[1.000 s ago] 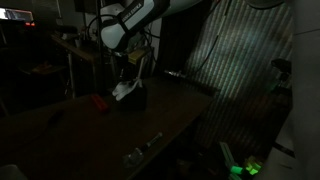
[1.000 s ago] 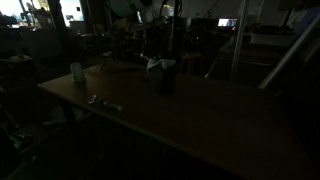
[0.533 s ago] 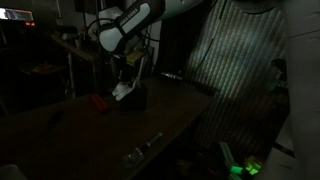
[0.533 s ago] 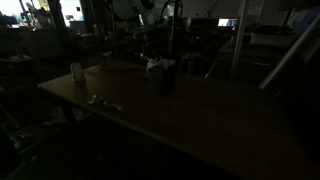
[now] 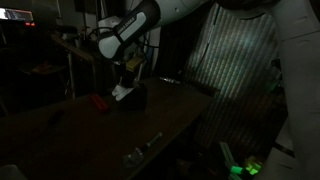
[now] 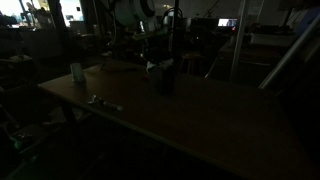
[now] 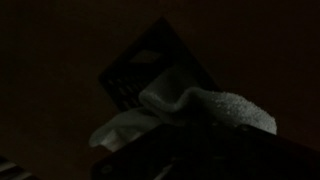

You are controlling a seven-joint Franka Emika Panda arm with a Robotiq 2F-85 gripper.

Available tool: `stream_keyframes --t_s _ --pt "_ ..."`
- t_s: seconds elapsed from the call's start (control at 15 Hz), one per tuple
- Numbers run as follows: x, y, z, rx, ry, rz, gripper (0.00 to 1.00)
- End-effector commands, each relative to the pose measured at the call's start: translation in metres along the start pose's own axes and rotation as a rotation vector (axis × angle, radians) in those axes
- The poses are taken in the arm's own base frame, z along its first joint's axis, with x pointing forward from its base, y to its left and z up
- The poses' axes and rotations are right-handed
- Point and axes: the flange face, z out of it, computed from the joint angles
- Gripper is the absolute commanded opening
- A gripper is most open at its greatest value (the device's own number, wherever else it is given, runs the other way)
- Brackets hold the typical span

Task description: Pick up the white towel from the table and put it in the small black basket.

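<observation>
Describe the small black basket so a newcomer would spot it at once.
Find the long dark wooden table. Near its far edge, below the robot arm, stands the small black basket. It is boxy, with a white towel at its rim, unlike the low red object beside it.

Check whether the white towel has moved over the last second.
Yes, slightly: the white towel has moved down at the small black basket's rim, on the side toward the red object.
</observation>
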Motion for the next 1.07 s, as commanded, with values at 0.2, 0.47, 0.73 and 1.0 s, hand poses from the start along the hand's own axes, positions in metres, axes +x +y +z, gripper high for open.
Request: stream_keyframes --t_s 0.2,0.47,0.73,1.0 --pt "0.014 -0.024 0.012 0.128 -0.043 -0.047 0.00" --pt "0.011 -0.028 0.012 0.182 -0.062 -0.055 0.00" --pt "0.008 -0.020 0.011 0.182 -0.067 -0.042 0.00" --pt "0.000 -0.010 0.001 0.163 -0.073 -0.032 0.00"
